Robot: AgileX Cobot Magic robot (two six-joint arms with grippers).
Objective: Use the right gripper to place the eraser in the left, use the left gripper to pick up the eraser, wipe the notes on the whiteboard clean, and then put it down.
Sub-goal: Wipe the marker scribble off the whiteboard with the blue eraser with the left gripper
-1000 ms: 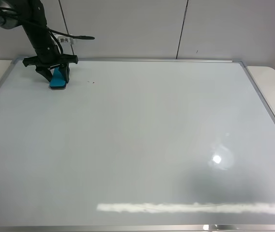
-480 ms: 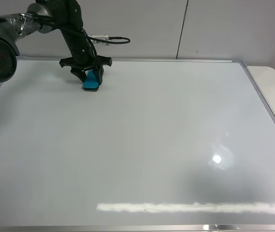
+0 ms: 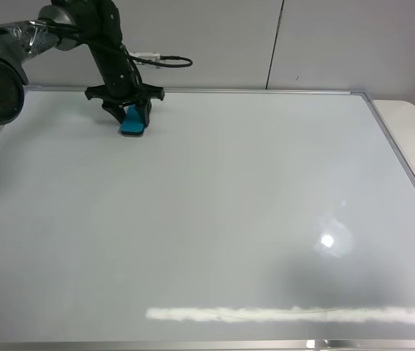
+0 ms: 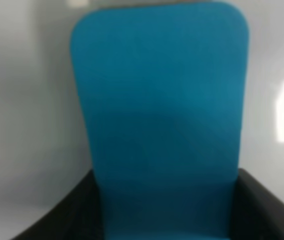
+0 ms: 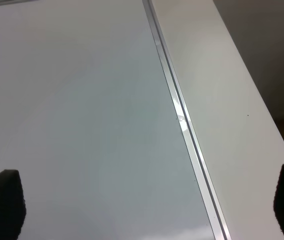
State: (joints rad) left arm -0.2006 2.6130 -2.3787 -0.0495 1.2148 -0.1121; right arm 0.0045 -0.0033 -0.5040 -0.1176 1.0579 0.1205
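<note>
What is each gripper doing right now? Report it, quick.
Left gripper: closed, holding the eraser.
Right gripper: open, holding nothing.

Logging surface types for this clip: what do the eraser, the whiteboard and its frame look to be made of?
The eraser is probably plastic or dense foam: matte teal, even colour, no glare, rounded corners. The whiteboard is a smooth, glossy coated panel that mirrors the lamp glare; its core cannot be told. The frame is likely aluminium: a thin silver strip with a bright glint.
</note>
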